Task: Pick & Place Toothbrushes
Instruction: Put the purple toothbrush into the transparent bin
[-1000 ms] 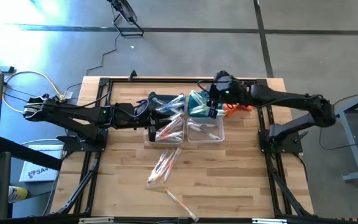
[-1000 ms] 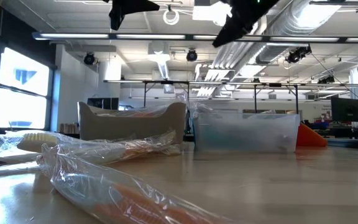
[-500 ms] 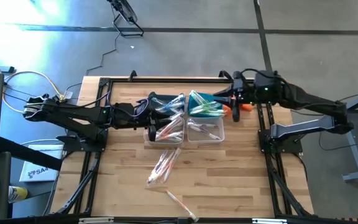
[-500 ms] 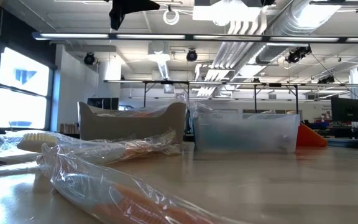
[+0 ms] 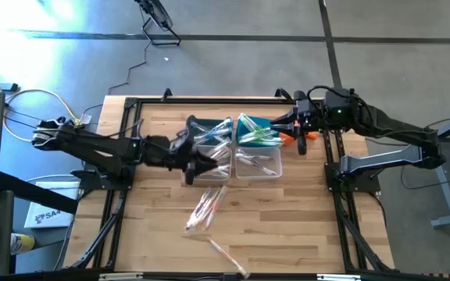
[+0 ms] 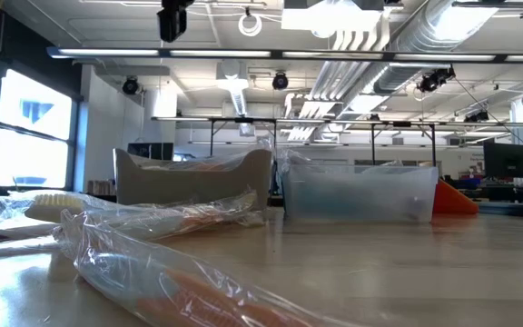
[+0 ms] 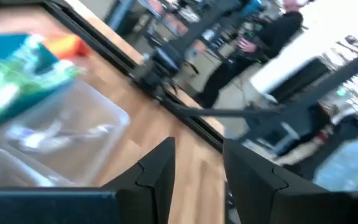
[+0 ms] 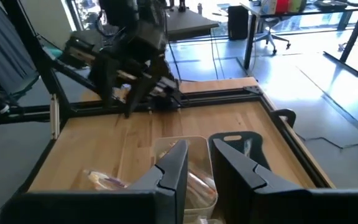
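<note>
Only the high view takes in my whole bench (image 5: 287,226): my left claw (image 5: 201,162) hangs over the front left bin (image 5: 186,173), my right claw (image 5: 287,127) is at the right side of the back right bin beside the orange cloth (image 5: 289,138). My left wrist view shows my left fingers (image 7: 157,171) spread with nothing between; my right wrist view shows the right fingers (image 8: 173,165) slightly apart, also bare. The toothbrushes (image 5: 206,207), thin sticks in crinkly clear wrappers, lie in four bins and loose nearer the front, long axes running diagonally. The low view shows a wrapped orange-handled one (image 6: 162,286) close up, slanting across the boards.
</note>
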